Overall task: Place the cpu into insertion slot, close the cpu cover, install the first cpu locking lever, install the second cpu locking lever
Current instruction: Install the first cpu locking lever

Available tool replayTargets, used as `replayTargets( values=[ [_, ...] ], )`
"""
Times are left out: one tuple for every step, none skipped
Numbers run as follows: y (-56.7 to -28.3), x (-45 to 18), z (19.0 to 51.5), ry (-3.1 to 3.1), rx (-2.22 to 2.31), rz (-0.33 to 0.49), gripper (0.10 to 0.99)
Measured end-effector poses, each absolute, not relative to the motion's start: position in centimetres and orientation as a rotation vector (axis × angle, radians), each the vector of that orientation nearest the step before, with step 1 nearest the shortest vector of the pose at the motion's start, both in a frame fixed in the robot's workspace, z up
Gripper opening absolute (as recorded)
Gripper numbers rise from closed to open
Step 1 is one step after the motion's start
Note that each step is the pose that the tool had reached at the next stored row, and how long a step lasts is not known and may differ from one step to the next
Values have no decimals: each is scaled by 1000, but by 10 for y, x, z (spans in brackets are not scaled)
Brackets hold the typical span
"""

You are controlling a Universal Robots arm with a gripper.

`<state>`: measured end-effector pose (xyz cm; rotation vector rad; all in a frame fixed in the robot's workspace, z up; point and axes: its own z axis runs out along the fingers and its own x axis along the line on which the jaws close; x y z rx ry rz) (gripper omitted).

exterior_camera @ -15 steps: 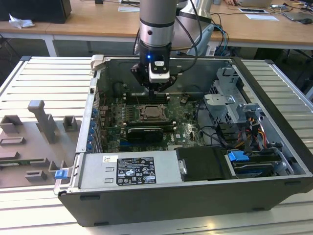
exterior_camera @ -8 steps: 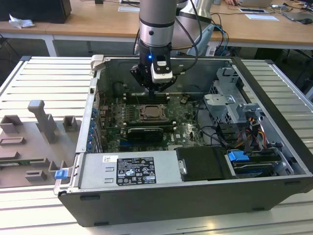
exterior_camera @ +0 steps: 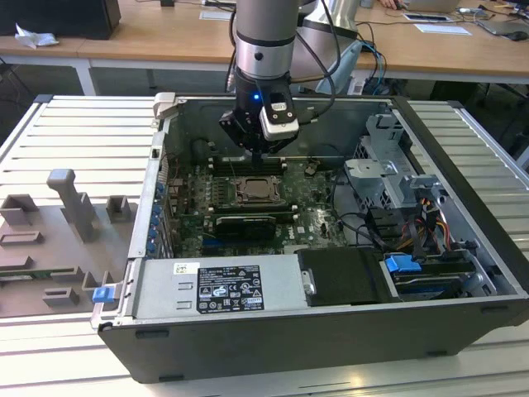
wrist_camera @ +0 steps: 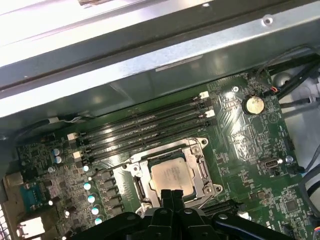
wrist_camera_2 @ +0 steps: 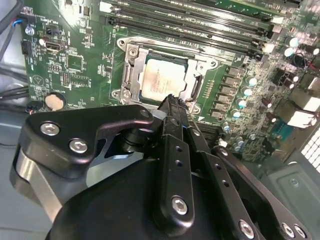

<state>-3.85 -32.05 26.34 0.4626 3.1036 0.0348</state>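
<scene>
Over one edge of the insertion slot (wrist_camera: 218,189), the gripper (wrist_camera: 170,193) hangs low inside the open computer case (exterior_camera: 273,347), its two black fingers pressed flat against each other with only a seam between them. Nothing is visibly held there, so I read the jaws as clenched and empty. The cpu (wrist_camera_2: 162,77) lies flat in the middle of the slot, pale metal face up and square to the rim. The cpu cover (wrist_camera: 202,170) appears to be down around it, its silver frame bordering the chip and the chip showing through its window. By that reading the placing and the cover step look done, and the step in hand seems to be one of the locking levers. In the second wrist view a thin bright metal piece sits just beside the fingertips (wrist_camera_2: 172,102) at the slot's edge. It may be a lever end, but I cannot tell whether the tips touch it or whether either lever is latched. The long black memory slots (wrist_camera: 145,127) run along the far side of the slot from the gripper, on the same green circuit board (wrist_camera: 250,145). Working a lever from here would call for a small, firm push with the closed tips. They would have to stay on the wire at the slot's rim and off the chip's face and the components beside the slot.
</scene>
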Motion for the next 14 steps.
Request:
replayTargets(
  values=[
    [-321,-39,263,3106,444,35,106],
    [-321,-39,263,3108,431,35,106],
    [-321,-39,263,3110,422,35,106],
    [-321,-38,263,3111,410,35,106],
    [-321,-38,263,3113,396,35,106],
    [-321,-39,263,3116,378,35,106],
    [-321,-39,263,3118,362,34,106],
    [-321,-39,263,3121,334,34,106],
    [-321,-39,263,3123,318,34,106],
    [-321,-39,263,3124,307,34,106],
    [-321,-39,263,3126,288,34,106],
    [-321,-39,263,3127,275,34,106],
    [-321,-39,263,3128,262,34,106],
    [-321,-38,263,3130,239,34,106]
  ],
)
